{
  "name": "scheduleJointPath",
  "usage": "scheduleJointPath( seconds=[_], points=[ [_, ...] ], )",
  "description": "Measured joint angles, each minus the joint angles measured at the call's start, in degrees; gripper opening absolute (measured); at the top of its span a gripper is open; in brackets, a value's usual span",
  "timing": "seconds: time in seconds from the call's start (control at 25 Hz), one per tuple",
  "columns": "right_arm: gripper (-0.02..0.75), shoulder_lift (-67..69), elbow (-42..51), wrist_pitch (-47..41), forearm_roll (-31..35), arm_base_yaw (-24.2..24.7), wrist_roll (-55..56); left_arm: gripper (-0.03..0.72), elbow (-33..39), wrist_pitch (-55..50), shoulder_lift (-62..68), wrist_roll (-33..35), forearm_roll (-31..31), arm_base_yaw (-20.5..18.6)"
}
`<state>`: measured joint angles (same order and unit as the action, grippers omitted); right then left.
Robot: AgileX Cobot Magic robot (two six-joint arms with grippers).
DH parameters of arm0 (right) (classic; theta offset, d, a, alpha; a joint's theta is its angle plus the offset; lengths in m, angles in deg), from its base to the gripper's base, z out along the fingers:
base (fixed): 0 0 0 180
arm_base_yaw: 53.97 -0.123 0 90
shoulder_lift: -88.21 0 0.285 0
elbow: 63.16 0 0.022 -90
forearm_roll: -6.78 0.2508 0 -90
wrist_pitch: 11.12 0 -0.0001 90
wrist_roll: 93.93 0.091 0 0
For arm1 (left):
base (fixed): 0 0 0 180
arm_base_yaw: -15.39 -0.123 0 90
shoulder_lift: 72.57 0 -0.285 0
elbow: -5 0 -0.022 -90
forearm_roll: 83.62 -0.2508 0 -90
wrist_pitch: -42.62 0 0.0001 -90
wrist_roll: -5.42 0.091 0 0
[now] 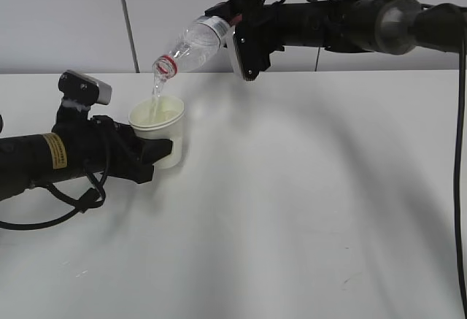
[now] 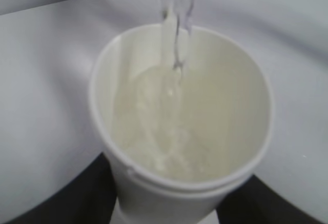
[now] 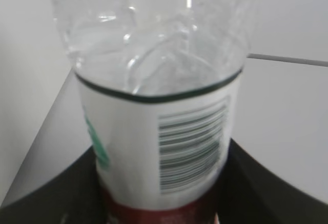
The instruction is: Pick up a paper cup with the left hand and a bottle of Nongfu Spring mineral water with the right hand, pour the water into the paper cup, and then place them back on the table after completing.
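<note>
1. Both pickups looked done. My left hand (image 1: pixel 149 155) was clamped on the paper cup (image 1: pixel 160 133), fingers pressed to both sides of its wall; cup was upright, over the table (image 1: pixel 306 209) at the left. Couldn't tell if its base was touching the top or just above.
2. My right hand (image 1: pixel 237 31) was pinching the bottle (image 1: pixel 191 47) around the labelled lower body; wrist view showed dark jaws on both sides of the bottle (image 3: pixel 159 131).
3. Pour was underway: bottle tipped neck-down to the left, mouth just above the cup rim, w/ water (image 2: pixel 174 39) running as a thin stream into the cup (image 2: pixel 184 111).
4. Water pooled inside, but the level was hard to read.
5. Bottle looked nearly drained, so I judged the pour almost over.
6. Left to do: tip bottle upright, set bottle & cup on the table, release both.
</note>
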<state>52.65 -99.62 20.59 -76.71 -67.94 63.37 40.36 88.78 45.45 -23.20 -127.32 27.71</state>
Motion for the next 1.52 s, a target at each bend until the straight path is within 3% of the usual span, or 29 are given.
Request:
scheduleJointPath(
  seconds=[0.32, 0.64, 1.0, 1.12, 1.28, 1.52],
  points=[
    [0.391, 0.00, 0.00, -0.51, 0.10, 0.00, 7.62, 0.356, 0.00, 3.23, 0.00, 0.00, 1.20, -0.68],
    [0.391, 0.00, 0.00, -0.79, 0.22, 0.00, 25.79, 0.356, 0.00, 6.49, 0.00, 1.52, 3.97, -3.03],
    [0.391, 0.00, 0.00, -0.79, 0.23, 0.00, 60.85, 0.356, 0.00, 6.49, 0.00, 3.03, 4.34, -3.10],
    [0.391, 0.00, -0.20, -0.79, -3.79, 0.00, 71.63, 0.356, 0.00, 6.49, 0.00, 3.03, 4.34, -3.10],
    [0.391, 0.00, -0.23, 6.15, -10.61, 0.85, 84.38, 0.356, 0.00, 5.24, 0.00, 3.03, 4.34, -3.10],
    [0.391, 0.00, -0.23, 16.73, -12.13, 4.41, 94.34, 0.356, 0.00, 4.60, 0.00, 3.09, 4.34, -3.10]
  ],
)
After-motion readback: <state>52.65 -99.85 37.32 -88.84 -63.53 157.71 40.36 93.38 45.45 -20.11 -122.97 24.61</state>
